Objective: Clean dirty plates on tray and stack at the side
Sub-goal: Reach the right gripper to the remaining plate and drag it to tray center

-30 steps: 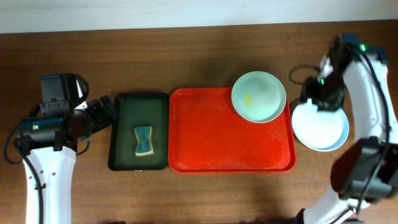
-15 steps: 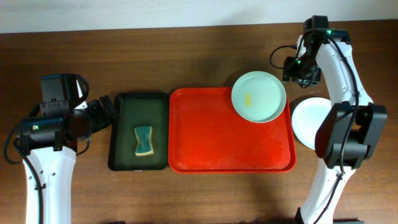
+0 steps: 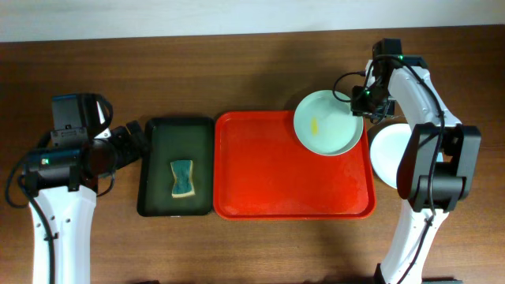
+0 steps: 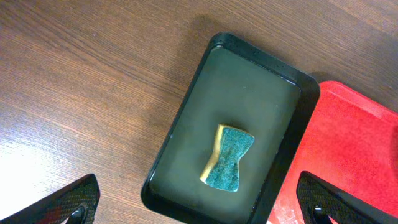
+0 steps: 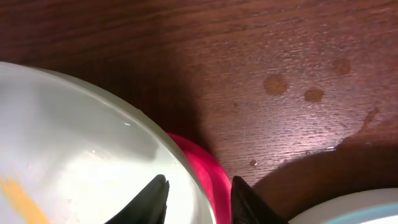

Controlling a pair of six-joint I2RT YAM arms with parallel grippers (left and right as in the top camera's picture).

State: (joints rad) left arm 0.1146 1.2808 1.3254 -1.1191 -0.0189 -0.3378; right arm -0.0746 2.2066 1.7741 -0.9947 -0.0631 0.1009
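Observation:
A pale blue-green plate with a yellow smear lies on the far right corner of the red tray. My right gripper is closing on the plate's right rim. In the right wrist view its fingers straddle the rim of that plate, one over the plate and one over the tray edge. A white plate lies on the table right of the tray, partly hidden by my right arm. Its edge also shows in the right wrist view. My left gripper is open and empty.
A dark green tray holding a green-and-yellow sponge stands left of the red tray. Both also show in the left wrist view, the tray and the sponge. Water drops lie on the wooden table.
My right gripper has moved from over the white plate at the right, back and then left, to the rim of the pale blue-green plate. The left arm has not moved.

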